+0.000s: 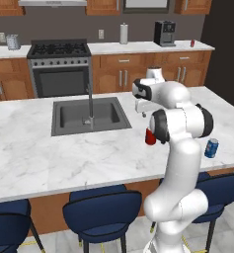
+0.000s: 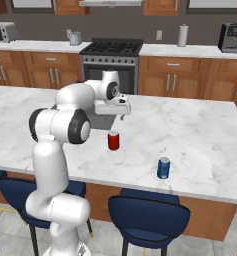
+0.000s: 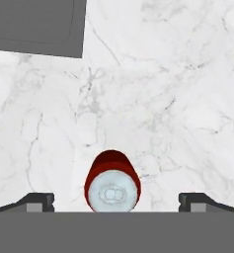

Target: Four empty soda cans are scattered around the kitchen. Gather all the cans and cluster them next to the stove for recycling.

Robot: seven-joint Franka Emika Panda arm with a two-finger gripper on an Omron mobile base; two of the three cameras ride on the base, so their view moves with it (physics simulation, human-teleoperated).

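While the arm reaches out over the marble island (image 2: 200, 130), its gripper (image 3: 116, 200) hangs above the worktop with the two fingertips (image 3: 37, 200) spread wide apart, holding nothing. Seen from the hand, a red soda can (image 3: 112, 182) stands upright on the marble between those tips, touching neither, its silvery top facing the camera. From the right base view the same can (image 2: 113, 140) stands just below and in front of the hand, near the sink (image 1: 89, 115). Nearer the island's front edge, off to the arm's right, stands a blue can (image 2: 163, 168), well apart from the red one. Along that front edge sit dark blue stools (image 1: 102, 210). Beyond the island, against the back wall, the stove (image 1: 58, 52) stands between wooden cabinets, with no cans beside it. Farther right on the back counter are a white paper towel roll (image 1: 124, 33) and a dark coffee machine (image 1: 165, 33), and past the machine a second small red can (image 1: 192, 43) stands near the counter's end.
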